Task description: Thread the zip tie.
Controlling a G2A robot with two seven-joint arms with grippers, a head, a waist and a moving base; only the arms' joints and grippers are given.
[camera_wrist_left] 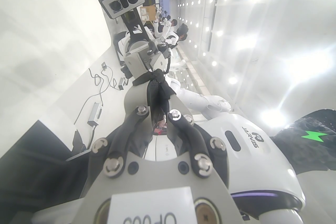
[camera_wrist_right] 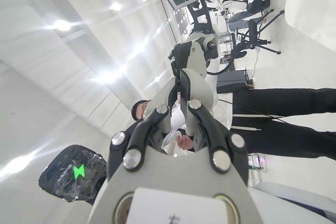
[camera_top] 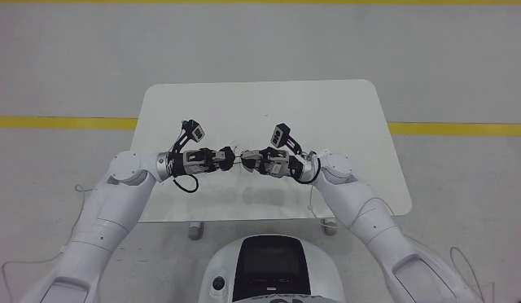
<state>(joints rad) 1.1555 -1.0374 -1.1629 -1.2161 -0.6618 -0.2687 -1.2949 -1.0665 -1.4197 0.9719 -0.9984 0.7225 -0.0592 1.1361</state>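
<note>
My left gripper [camera_top: 232,159] and right gripper [camera_top: 247,160] meet tip to tip over the bench [camera_top: 260,107], nearer its front edge, each pinched shut on the zip tie [camera_top: 239,164], whose threading I judge underway, not visibly done.

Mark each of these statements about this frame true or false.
1. The left gripper and the right gripper are held tip to tip above the table. True.
2. The right gripper hangs down beside the robot's body, away from the table. False: it is raised over the table, facing the left gripper.
3. The table is white with rounded corners. True.
4. The floor around the table is marked with red lines. False: the floor shows yellow lines.
5. In the top view the grippers meet over the table's far edge. False: they meet over the half nearer the robot.
</note>
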